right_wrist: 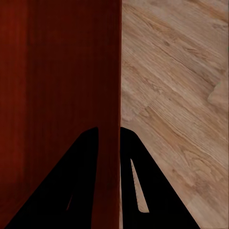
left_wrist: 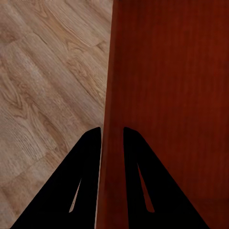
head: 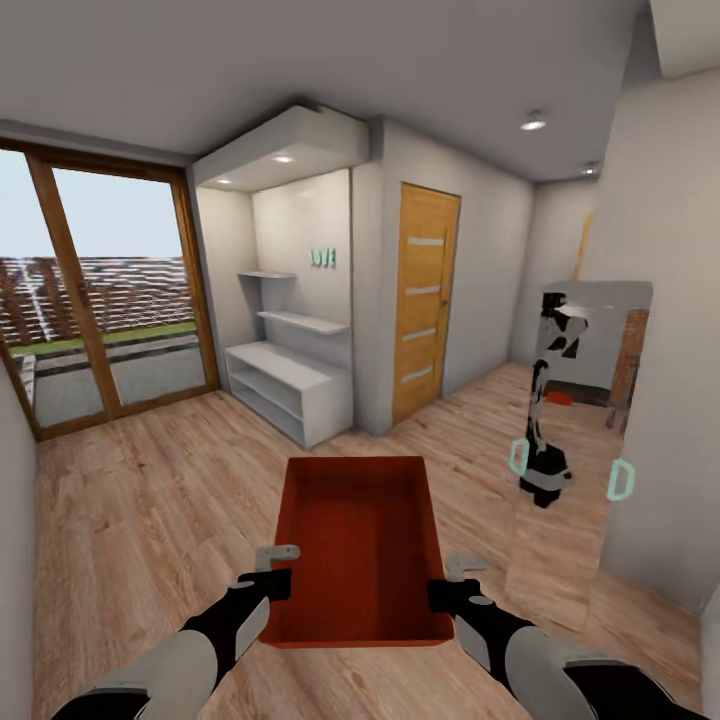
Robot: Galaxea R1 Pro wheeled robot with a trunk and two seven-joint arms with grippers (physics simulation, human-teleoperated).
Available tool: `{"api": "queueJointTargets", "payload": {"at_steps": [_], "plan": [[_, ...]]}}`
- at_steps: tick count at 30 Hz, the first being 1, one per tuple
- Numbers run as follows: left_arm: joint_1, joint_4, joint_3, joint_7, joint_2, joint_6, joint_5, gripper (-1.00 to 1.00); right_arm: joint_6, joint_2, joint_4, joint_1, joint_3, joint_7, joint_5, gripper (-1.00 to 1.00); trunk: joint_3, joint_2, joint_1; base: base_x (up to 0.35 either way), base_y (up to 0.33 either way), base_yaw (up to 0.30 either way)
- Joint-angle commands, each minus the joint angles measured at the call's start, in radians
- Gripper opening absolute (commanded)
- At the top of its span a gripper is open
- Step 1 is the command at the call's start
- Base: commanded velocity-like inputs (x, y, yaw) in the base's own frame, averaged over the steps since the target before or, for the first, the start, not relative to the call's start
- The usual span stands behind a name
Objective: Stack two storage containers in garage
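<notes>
A: Left side first. What is the left gripper (head: 268, 572) doing?

B: Its two fingers (left_wrist: 83, 176) are pinched narrow over the left wall of the storage container (head: 360, 550), one finger outside the wall, one inside. The wrist view shows that wall (left_wrist: 110, 143) running straight between the dark finger blades, with wood plank floor (left_wrist: 43, 86) on the outer finger's side and the red interior on the inner finger's side.

A: Where does the bin sit overall?

B: Between the two grippers, held off the plank floor (head: 150, 520), open top up, nothing inside. Long axis runs away from the fingers, so both grips are at the near end of the side walls.

A: Right side?

B: The right gripper (head: 455, 578) mirrors it: fingers (right_wrist: 81, 181) closed narrow on the right wall, the wall edge (right_wrist: 119, 114) between them, bin interior by the inner finger, floor (right_wrist: 176, 95) by the outer one.

A: Beyond the fingertips?

B: Well past the bin's far end: a glazed wooden-framed door (head: 100, 300), then a white shelving niche (head: 285, 350), then a wooden door (head: 425, 300). Farthest right, a mirror panel (head: 580, 440) on the wall shows a robot's reflection.
</notes>
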Motion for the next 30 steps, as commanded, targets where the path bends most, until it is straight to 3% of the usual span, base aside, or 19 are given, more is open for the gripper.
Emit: {"api": "queueJointTargets", "payload": {"at_steps": [1, 30], "plan": [[0.000, -0.006, 0.026, 0.023, 0.005, 0.006, -0.015, -1.00, -0.005, -0.008, 0.004, 0.000, -0.009, -0.005, -0.006, -1.00, 0.000, -0.001, 0.001, 0.323, 0.000, 0.046], [0.000, -0.006, 0.026, 0.023, 0.005, 0.006, -0.015, -1.00, -0.005, -0.008, 0.004, 0.000, -0.009, -0.005, -0.005, -1.00, 0.000, -0.001, 0.001, 0.323, 0.000, 0.004]]}}
